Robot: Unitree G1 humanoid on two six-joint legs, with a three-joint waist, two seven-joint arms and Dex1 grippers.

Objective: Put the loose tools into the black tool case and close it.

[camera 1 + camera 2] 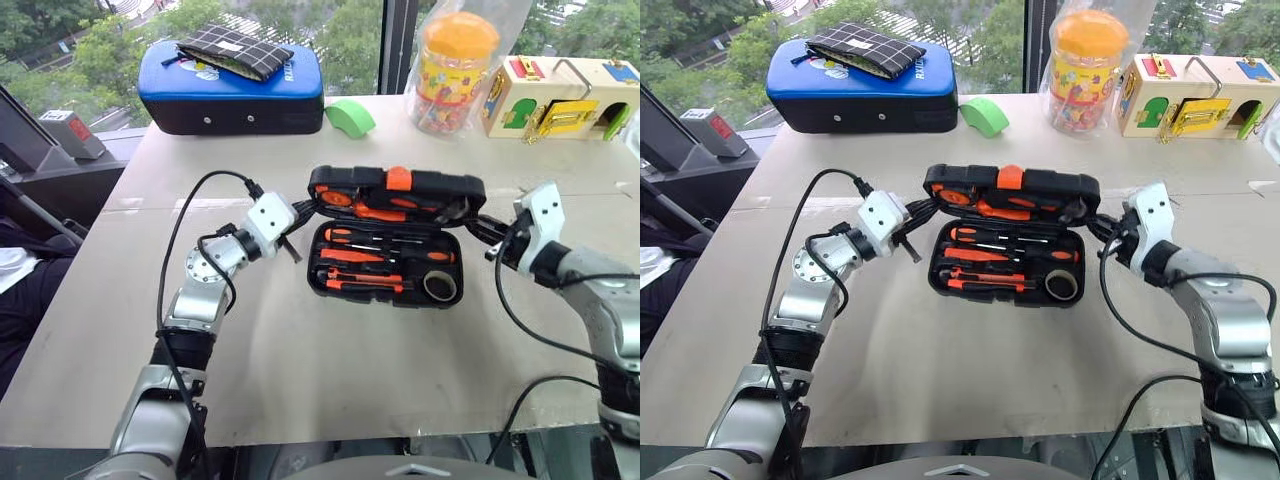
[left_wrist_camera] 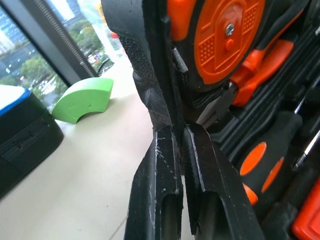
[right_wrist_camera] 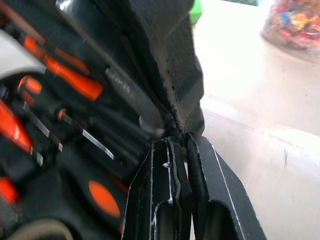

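Right, closing step is in hand. Left eye view: black tool case sits mid-bench, lid half raised behind the tray; loose tools look seated in the tray recesses, tape roll at the tray's right end; left pincer nipped on the lid's left end, right pincer on the lid's right end; blue-topped case, green block, candy jar and latch-board toy well apart at the far edge. Right eye view: same layout; orange latch at the lid's top edge, not engaged. Left wrist view: fingers narrow, pinched on the lid's edge; orange tape measure and pliers stowed in the lid. Right wrist view: fingers nearly together, shut on the lid's other end; screwdriver handles just beside. Judgement: stowing looks done, closing about halfway. Next: swing both ends forward and down together, evenly, so the lid doesn't rack; then press the latch. Risk: thin-edge pinch could slip.
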